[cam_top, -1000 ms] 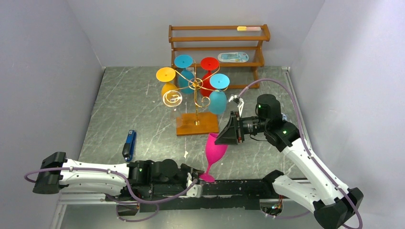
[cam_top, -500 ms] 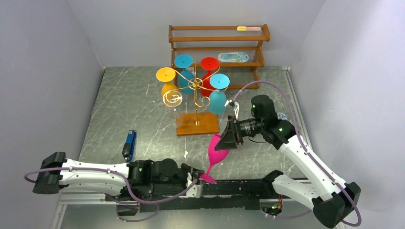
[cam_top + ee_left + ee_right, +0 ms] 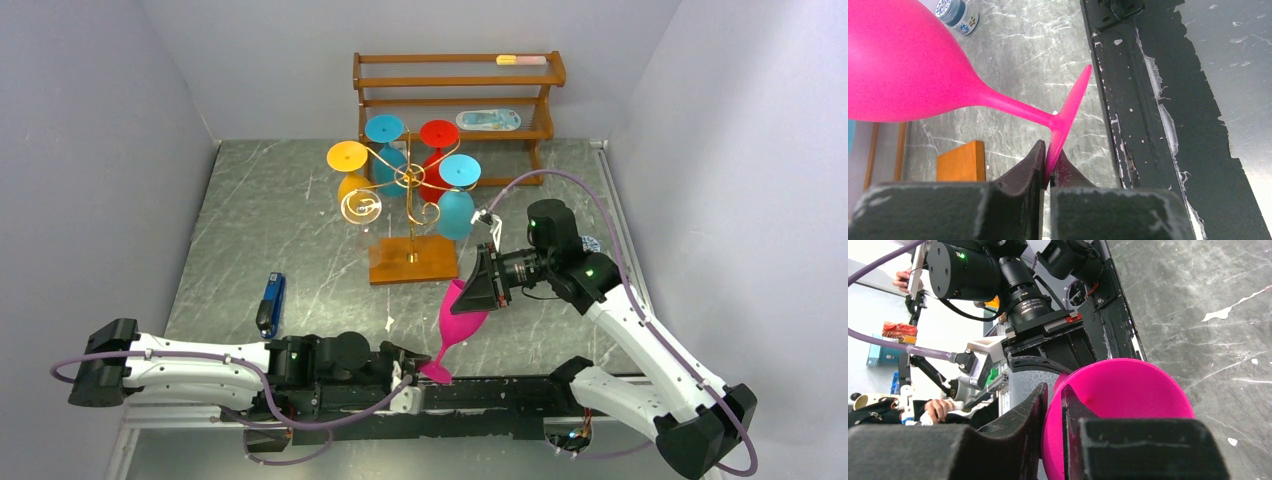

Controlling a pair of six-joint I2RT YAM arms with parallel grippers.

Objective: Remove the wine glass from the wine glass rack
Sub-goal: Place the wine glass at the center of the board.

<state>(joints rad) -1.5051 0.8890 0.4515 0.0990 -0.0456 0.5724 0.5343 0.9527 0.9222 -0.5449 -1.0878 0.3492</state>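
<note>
Left wrist view: the left gripper [image 3: 1049, 161] pinches the flat foot of the matte pink wine glass [image 3: 908, 65], which is tilted beside the gold wire rack [image 3: 411, 262]. The right gripper [image 3: 1054, 394] clamps its rounded rim.

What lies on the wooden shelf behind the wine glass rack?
The wooden shelf carries a small yellow-pink bar on top and a flat pale blue packet in the middle. Hanging glasses hide its lower left part.

Lab test cell: plain grey walls [image 3: 100, 150] enclose the table [image 3: 280, 230].
</note>
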